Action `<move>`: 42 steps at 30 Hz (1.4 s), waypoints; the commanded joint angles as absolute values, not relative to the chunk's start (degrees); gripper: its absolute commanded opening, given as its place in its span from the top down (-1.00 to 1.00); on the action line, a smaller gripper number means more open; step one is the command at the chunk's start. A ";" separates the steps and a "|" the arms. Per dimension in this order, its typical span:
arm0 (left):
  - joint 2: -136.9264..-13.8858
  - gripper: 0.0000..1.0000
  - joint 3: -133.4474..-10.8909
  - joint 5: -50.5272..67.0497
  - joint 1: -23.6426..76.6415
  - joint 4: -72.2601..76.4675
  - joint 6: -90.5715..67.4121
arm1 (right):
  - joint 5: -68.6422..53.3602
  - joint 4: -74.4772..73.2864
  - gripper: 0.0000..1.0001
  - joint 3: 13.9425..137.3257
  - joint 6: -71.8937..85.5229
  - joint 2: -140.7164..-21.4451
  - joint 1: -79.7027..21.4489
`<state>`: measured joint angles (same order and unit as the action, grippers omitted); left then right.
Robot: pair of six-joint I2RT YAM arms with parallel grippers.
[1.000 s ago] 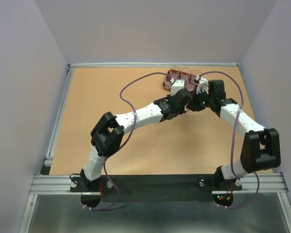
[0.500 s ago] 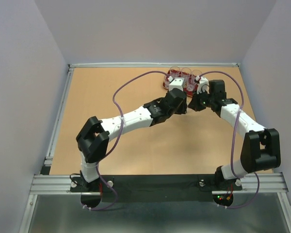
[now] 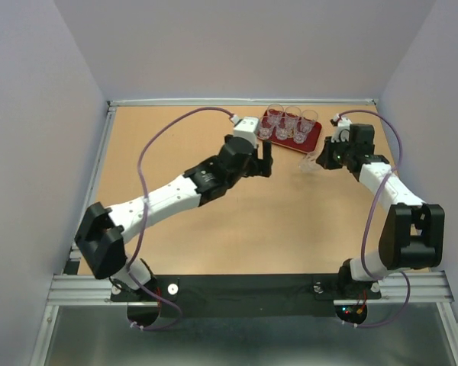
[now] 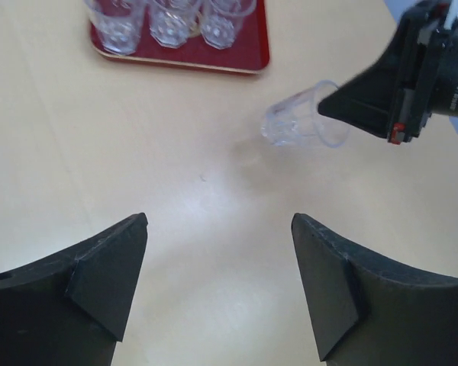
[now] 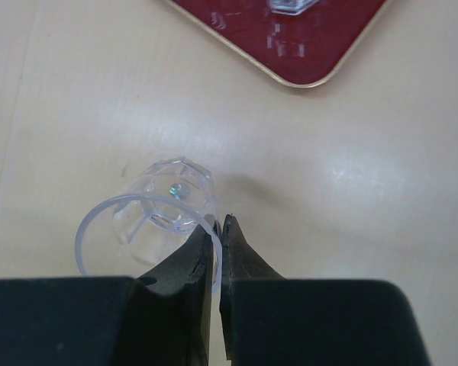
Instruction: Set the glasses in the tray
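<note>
The right gripper pinches the rim of a small clear glass tumbler, holding it tilted just beside the near corner of the flat dark red tray. Whether its base touches the tan table is unclear. The left gripper hangs wide open and empty, well short of it. Other tumblers stand on the tray.

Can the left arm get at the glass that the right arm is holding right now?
Probably yes: its jaws stand open toward the glass, only table between; the right arm pinches just the rim.
</note>
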<state>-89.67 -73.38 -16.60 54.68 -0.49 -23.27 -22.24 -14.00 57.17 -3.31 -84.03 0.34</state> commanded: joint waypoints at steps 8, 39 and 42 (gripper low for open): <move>-63.82 -0.86 -61.79 -18.96 38.15 -2.19 -8.89 | -12.13 -3.17 0.99 58.53 5.62 -84.37 3.25; -40.34 -0.97 -40.69 -32.08 36.74 3.60 2.11 | -15.38 -1.93 0.99 78.22 4.22 -107.49 3.78; -40.34 -0.97 -40.69 -31.82 36.65 3.69 2.11 | -14.77 -2.02 0.99 79.01 4.04 -108.89 3.78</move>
